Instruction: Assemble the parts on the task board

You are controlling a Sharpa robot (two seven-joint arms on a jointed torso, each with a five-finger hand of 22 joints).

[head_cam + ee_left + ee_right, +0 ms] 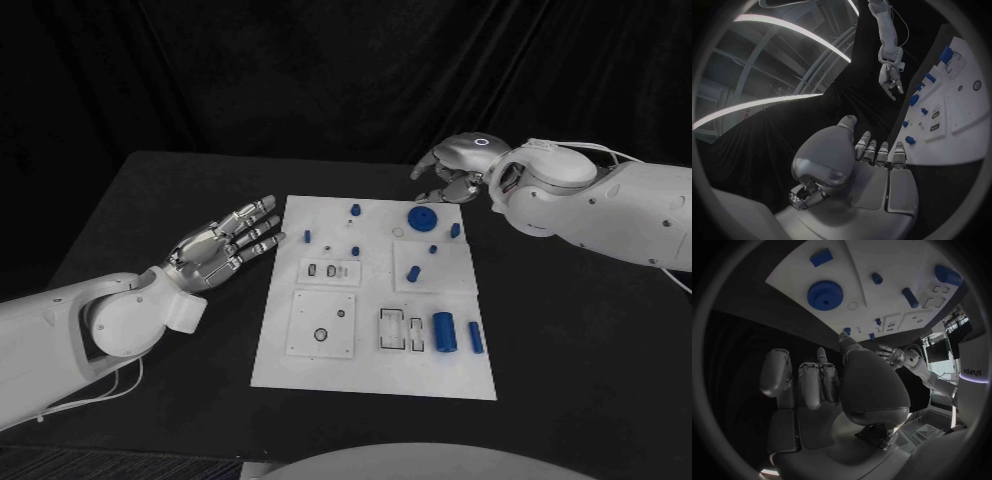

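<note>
The white task board [375, 375] lies in the middle of the black table. A blue gear [423, 220] sits near its far right corner, and two blue cylinders [446, 333] lie at its near right. Several small blue pieces [414, 272] are scattered over the far half. My left hand [228, 243] hovers flat with fingers stretched out, just left of the board, holding nothing. My right hand [459, 170] hangs beyond the far right corner, fingers curled nearly shut, empty. In the right wrist view the gear [824, 294] lies just ahead of the fingertips [820, 357].
Square and slotted recesses [320, 325] mark the board's near half. Bare black table surrounds the board on all sides. The left wrist view shows the board [967, 130] beside my left hand [873, 165], with the right hand [891, 77] far off.
</note>
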